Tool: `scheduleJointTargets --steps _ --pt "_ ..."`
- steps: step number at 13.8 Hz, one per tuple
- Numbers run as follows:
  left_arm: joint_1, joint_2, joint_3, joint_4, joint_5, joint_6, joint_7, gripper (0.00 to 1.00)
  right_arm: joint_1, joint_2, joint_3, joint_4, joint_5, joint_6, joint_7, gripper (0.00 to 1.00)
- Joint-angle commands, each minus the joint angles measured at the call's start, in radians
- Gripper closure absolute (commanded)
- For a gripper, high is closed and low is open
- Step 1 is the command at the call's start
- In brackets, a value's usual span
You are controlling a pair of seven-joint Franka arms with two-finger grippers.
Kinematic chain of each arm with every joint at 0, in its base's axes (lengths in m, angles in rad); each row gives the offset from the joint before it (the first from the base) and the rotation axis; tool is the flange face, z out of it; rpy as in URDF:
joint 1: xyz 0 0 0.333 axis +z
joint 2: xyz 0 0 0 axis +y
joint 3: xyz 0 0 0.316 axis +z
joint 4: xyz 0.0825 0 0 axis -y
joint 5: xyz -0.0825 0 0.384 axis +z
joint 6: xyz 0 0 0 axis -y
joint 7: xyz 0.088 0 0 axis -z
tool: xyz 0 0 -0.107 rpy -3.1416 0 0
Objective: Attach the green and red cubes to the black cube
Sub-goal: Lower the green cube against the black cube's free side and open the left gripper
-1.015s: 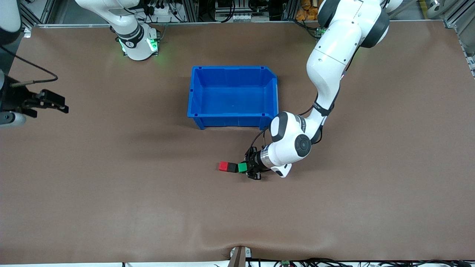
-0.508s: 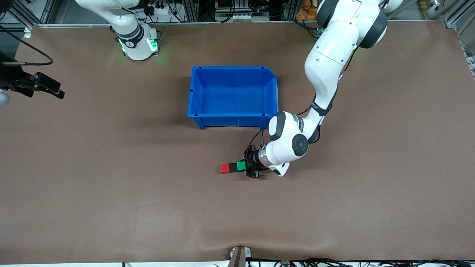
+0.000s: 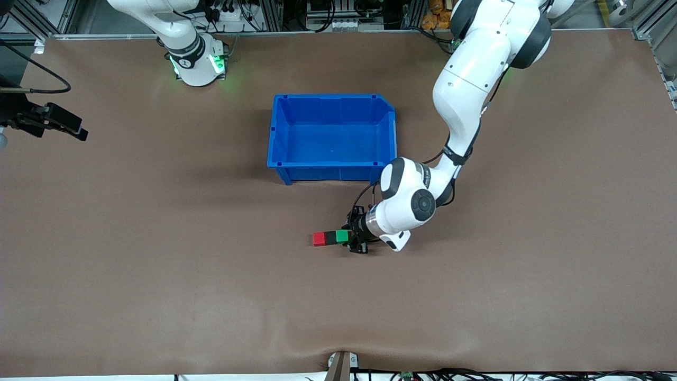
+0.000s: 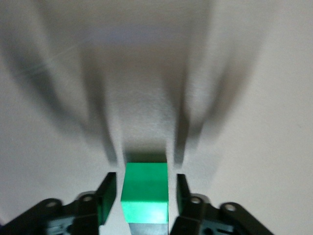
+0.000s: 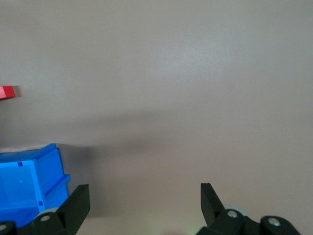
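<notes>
Three cubes sit in one row on the table mat [image 3: 158, 296], nearer the front camera than the blue bin [image 3: 331, 172]: red cube [image 3: 318, 239] at the end toward the right arm, black cube [image 3: 330, 238] in the middle, green cube [image 3: 342, 236] at the end toward the left arm. From the front view all three read as touching face to face with no visible gap, so the joining looks essentially done; whether the faces are truly latched or merely abutting cannot be settled from these views. Left gripper [image 3: 355, 239] is down at the green end of the row. In the left wrist view its fingers [image 4: 106, 196] flank the green cube [image 4: 145, 192] with a sliver of mat showing on each side, so they stand apart and are not pinching it. Judged remaining work: withdraw the left gripper without dragging the row, and confirm the bond holds. Right gripper [image 3: 53, 120] waits over the mat at the right arm's end of the table, well apart from the cubes, fingers [image 5: 73, 206] spread wide and empty; its wrist view catches a corner of the blue bin [image 5: 29, 183] and a sliver of the red cube [image 5: 7, 92]. Bin appears empty. Nothing stands between the left gripper and a clear retreat.
</notes>
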Motion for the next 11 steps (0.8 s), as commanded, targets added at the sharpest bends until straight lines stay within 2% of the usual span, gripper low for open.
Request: scheduleJointTargets --steps 1,2,5,11 --pt "-0.005 -0.068 0.012 -0.004 0.068 -0.087 -0.006 0.0 -0.015 -0.023 0.012 0.005 -0.012 -0.041 -0.042 0.0" --pt "0.003 -0.1 0.015 -0.004 0.088 -0.13 -0.005 0.0 -0.015 -0.023 0.013 0.006 -0.012 -0.047 -0.059 0.0" --pt "0.039 -0.218 0.012 -0.004 0.243 -0.274 0.024 0.0 -0.013 -0.023 0.015 0.011 -0.006 -0.077 -0.054 0.0" --pt "0.096 -0.467 0.017 -0.025 0.475 -0.549 0.294 0.0 -0.019 -0.011 0.013 0.028 0.003 -0.08 -0.059 0.0"
